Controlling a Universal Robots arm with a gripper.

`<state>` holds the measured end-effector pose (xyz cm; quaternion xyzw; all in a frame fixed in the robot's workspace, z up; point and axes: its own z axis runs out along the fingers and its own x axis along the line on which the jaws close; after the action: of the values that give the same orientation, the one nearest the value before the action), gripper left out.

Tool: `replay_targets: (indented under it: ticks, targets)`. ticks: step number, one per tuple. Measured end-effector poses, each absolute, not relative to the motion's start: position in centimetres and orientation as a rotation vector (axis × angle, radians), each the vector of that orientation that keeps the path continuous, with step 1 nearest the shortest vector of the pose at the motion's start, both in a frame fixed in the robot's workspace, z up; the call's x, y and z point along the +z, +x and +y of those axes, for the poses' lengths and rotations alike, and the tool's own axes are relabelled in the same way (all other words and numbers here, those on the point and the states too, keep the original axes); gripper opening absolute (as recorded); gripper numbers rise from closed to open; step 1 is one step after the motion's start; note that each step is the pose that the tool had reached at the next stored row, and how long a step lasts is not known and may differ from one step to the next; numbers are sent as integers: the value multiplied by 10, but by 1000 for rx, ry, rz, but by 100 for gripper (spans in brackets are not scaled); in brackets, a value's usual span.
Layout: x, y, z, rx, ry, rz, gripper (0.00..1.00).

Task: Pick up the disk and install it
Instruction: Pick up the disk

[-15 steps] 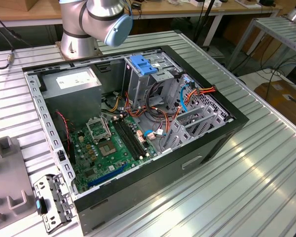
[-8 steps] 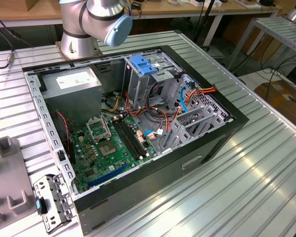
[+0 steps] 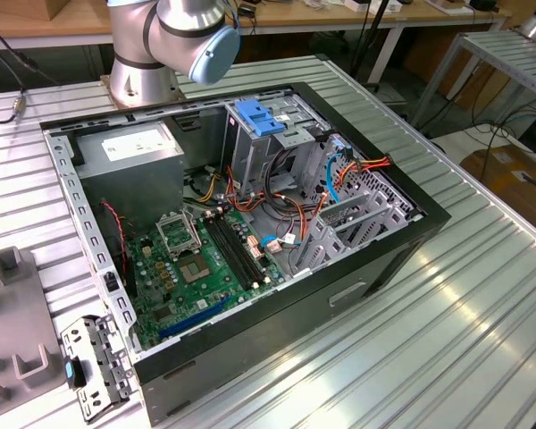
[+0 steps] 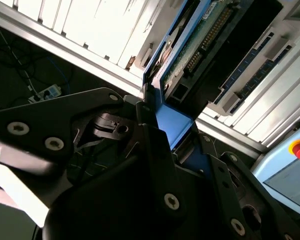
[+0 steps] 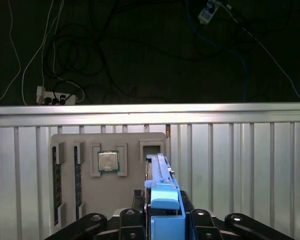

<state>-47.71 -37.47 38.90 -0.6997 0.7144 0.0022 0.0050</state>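
A ribbed metal worktop (image 3: 482,295) carries an open computer case (image 3: 250,344) in the middle of the exterior view. In the first wrist view the disk (image 5: 160,172) (dark, edged by a bright blue carrier frame) stands edge-on, clamped between the fingers (image 5: 200,220) of the gripper (image 5: 165,217). It is over a grey tray (image 5: 132,145) holding a processor chip (image 5: 108,161), with cables (image 5: 90,50) on the dark floor beyond.

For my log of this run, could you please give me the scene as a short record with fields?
disk: held on edge, green circuit board showing in the second wrist view
claw: shut on the disk by its blue frame
tray: grey, holds a processor chip and memory sticks
computer case: open, on the slatted table
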Motion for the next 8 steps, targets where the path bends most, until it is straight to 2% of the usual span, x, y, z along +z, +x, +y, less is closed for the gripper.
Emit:
replay_targets:
  ticks: [8]
  targets:
    - [391,-477,-375,7,-2191,2237,37]
